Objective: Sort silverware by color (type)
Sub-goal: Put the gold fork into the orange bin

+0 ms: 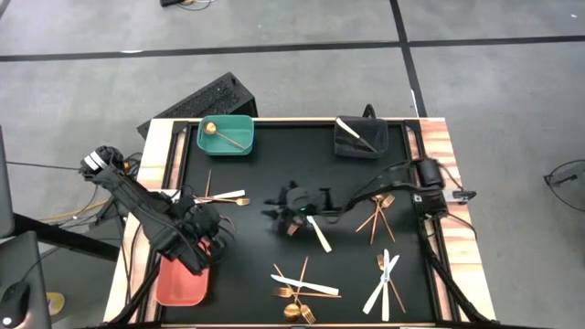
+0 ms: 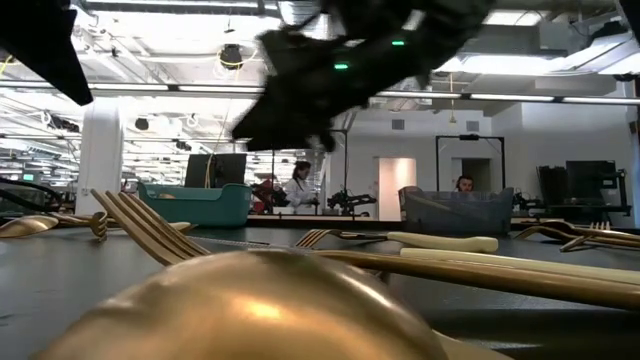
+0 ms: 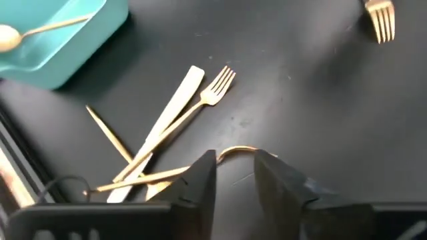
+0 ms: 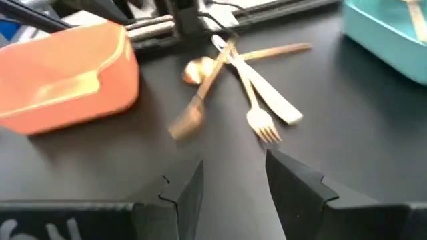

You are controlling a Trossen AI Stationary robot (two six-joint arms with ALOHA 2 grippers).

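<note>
I keep the left gripper (image 1: 203, 239) by the salmon bin (image 1: 180, 281), jaws part spread, empty. The right gripper (image 1: 291, 212) hovers mid-surface, jaws spread, empty, facing the pile between the salmon and teal bins, probably my next pick. Silverware (image 1: 302, 291) lies scattered, mostly unsorted.

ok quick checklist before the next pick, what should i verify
1. Left gripper state: cannot tell; fingers stand slightly apart in its wrist view, nothing clearly clamped.
2. Left gripper position: ok; near the salmon bin, beside the left pile of a white knife, fork and sticks.
3. Right gripper empty: ok; open, nothing between its fingers.
4. Right gripper position: ok; mid-table, next to a white knife.
5. Bins in place: ok; teal bin holds a gold spoon, dark bin a white knife.
6. Sorting done: not ok; forks, sticks and knives remain in the near piles.
</note>
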